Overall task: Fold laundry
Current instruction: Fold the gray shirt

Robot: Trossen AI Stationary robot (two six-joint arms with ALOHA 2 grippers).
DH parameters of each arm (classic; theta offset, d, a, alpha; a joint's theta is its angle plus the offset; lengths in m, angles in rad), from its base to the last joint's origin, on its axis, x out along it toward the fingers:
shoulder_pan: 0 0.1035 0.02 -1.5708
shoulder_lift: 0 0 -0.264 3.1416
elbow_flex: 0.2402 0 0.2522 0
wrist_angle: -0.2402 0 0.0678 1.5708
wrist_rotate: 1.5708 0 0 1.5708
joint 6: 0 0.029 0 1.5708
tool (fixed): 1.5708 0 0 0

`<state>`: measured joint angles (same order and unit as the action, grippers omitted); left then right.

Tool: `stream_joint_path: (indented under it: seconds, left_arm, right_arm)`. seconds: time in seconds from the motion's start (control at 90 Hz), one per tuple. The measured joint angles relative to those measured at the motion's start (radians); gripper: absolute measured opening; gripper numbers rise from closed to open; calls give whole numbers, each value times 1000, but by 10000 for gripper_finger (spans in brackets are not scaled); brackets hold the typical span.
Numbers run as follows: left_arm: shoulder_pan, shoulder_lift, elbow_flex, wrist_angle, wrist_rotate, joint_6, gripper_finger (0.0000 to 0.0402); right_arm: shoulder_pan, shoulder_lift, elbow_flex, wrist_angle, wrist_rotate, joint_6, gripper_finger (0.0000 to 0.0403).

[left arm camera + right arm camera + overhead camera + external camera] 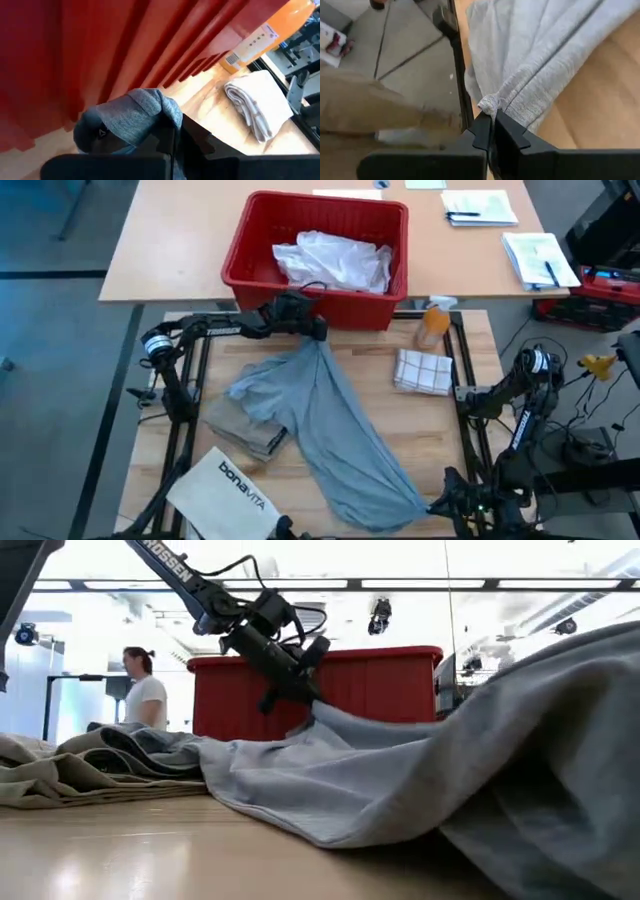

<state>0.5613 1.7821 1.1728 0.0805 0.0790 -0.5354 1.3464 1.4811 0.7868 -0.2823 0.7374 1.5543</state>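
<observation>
From above, you had the grey T-shirt (335, 430) strung out in a long diagonal band across the worktop (440, 425). Its long axis ran from the far middle, just in front of the red basket (245, 265), to the near right corner. The left gripper (318, 332) held the far end and the right gripper (432, 502) the near end, so the shirt lay between the two, each arm nearest its own end. The khaki piece (245, 425) sat folded at near left, with the shirt's left part lying over it, and the white shirt (335, 260) was in the basket.

At table height, the left gripper (305, 690) hung before the basket (400, 680), pinching grey cloth. From there the T-shirt (380, 780) sloped down to the worktop and rose again at the right.

In the left wrist view, the left gripper (172, 145) was pressed together on a bunched fold of the T-shirt (135, 112), close against the basket wall (100, 45).

In the right wrist view, the right gripper (492, 131) was pinching a puckered corner of the T-shirt (540, 55), which stretched away from it over the worktop.

To spread it, you would likely have needed both ends drawn sideways, across that axis.
</observation>
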Motion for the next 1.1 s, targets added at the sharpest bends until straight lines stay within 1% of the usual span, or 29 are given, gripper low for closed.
stream_joint_path:
  seconds: [0.1,0.178,0.256,0.333,0.444,0.511,0.611,0.678,0.733,0.778,0.856,0.944,1.0,1.1]
  left_arm:
    - [0,0,-1,7,-42,-3,1]
    - [0,0,6,6,-44,-5,10]
    - [-3,0,7,6,-43,-1,29]
    - [-7,0,7,7,-43,9,61]
    - [-12,0,7,9,-43,19,126]
    - [-17,0,8,14,-41,19,179]
    - [-21,-5,9,13,-32,19,265]
    - [-22,-24,9,3,10,9,320]
    - [-22,-54,9,-19,31,-8,357]
    - [-23,-86,9,-45,36,-12,378]
    - [-37,-148,9,-96,30,3,394]
    - [-54,-233,0,-195,-23,32,393]
    - [-59,-298,-16,-253,-58,45,391]
    - [-62,-421,-59,-364,-99,51,390]
  right_arm:
    - [2,1,0,-38,-61,71,25]
    - [5,1,0,-60,-65,120,49]
    - [10,0,0,-66,-65,149,77]
    - [18,0,0,-83,-65,187,106]
    - [26,0,2,-86,-64,213,142]
    - [25,0,6,-85,-41,210,152]
    - [5,-1,23,-73,44,152,152]
    - [-16,-1,33,-75,64,94,145]
    - [-35,-1,41,-76,74,54,139]
    - [-54,-1,47,-72,87,39,134]
    - [-95,-1,52,-74,122,32,126]
    - [-160,-2,59,-74,125,13,119]
    - [-198,-6,67,-75,112,-26,114]
    - [-269,-8,90,-72,100,-144,103]
